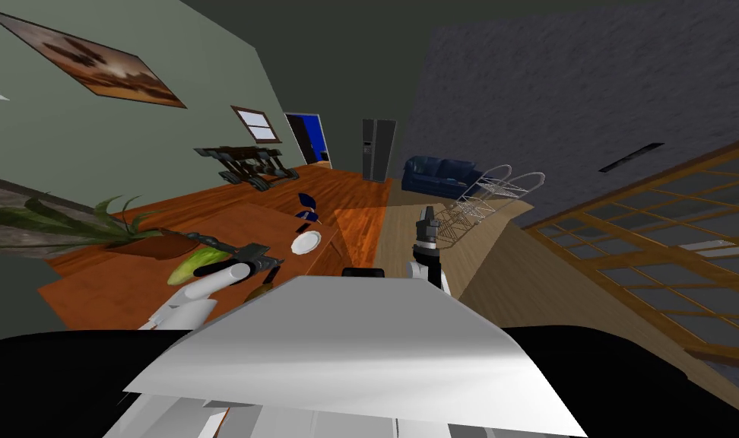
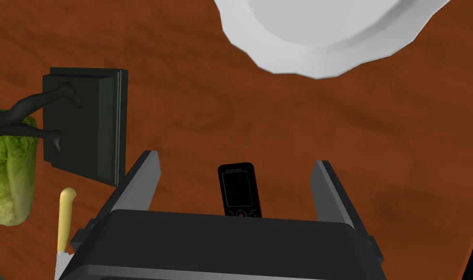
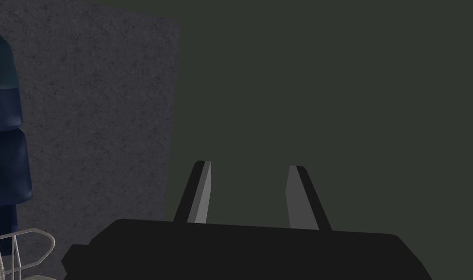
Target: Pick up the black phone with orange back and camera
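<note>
**Open left pincer (image 2: pixel 236 161) above phone (image 2: pixel 239 189)**

Left of the phone lies a knife (image 2: pixel 65 214). The phone rests flat on the brown worktop (image 2: pixel 182 112) between the empty, wide-spread blades, and a white plate (image 2: pixel 328 34) sits beyond. Shutting too high could slip off its thin edges. The right pincer (image 3: pixel 248 165) gapes empty.

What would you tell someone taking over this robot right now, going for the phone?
Left gripper: open over the brown table, a finger on each side of the black phone, not gripping it.
Right gripper: open, empty, held up on the right.
Phone lies flat, screen up; a white plate lies beyond it.
Done: lined up. Left: lower, close, lift.
</note>
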Available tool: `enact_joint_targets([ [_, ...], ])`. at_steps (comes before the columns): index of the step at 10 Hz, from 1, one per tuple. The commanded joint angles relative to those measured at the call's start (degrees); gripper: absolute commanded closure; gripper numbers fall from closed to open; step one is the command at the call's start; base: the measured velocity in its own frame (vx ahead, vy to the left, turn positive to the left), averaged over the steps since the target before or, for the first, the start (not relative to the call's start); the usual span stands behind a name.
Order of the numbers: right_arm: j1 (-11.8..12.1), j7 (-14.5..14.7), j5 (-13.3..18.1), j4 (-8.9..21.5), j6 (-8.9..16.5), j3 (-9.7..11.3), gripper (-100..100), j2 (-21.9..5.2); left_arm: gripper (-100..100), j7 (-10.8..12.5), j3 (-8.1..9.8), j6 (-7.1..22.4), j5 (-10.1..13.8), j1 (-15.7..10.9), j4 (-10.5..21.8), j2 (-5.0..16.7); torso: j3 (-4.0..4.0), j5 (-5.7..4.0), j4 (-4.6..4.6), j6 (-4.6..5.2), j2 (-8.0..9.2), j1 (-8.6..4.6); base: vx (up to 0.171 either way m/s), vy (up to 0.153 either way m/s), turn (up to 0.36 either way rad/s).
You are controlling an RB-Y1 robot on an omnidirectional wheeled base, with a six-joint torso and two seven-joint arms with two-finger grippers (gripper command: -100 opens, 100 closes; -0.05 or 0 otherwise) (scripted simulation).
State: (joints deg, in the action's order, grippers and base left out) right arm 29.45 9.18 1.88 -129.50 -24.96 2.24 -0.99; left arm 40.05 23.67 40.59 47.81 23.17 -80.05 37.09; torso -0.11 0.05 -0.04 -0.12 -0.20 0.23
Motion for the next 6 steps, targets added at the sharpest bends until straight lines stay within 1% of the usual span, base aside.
enact_joint_targets([
  [1,0.00,0.00,0.00,0.00,0.00,0.00,0,0.00,-100,1.85,0.08,2.86,1.44,0.61,2.86,0.85,0.00,0.00,0.00,0.00,0.00,0.00,0.037,0.043,-0.173],
  [2,-0.01,0.00,0.00,0.00,0.00,0.00,0,0.00,-100,1.85,0.08,2.95,1.44,0.61,3.60,0.85,0.01,0.00,0.01,0.02,0.01,0.03,0.037,0.040,-0.086],
  [3,0.00,0.00,0.00,0.00,0.00,0.00,0,0.00,-100,3.22,0.14,5.15,2.70,1.44,5.49,1.42,0.01,0.00,0.00,0.00,0.01,0.02,0.047,0.046,-0.145],
  [4,0.00,0.00,0.00,0.00,0.00,0.00,0,0.00,-100,3.22,0.14,5.15,2.70,1.44,6.14,1.42,0.00,0.01,0.00,0.01,-0.01,0.04,0.041,0.043,-0.087],
  [5,0.00,0.00,0.00,0.00,0.00,0.00,0,0.00,-100,3.22,0.14,5.15,2.70,1.44,6.14,1.42,0.00,0.00,0.00,-0.01,0.00,0.02,0.019,0.017,0.009],
  [6,0.00,0.00,0.00,0.00,0.00,0.00,0,0.00,-100,4.48,0.12,7.18,3.85,2.26,8.41,1.87,0.03,-0.01,0.01,-0.01,0.05,-0.06,0.029,0.021,-0.115],
])
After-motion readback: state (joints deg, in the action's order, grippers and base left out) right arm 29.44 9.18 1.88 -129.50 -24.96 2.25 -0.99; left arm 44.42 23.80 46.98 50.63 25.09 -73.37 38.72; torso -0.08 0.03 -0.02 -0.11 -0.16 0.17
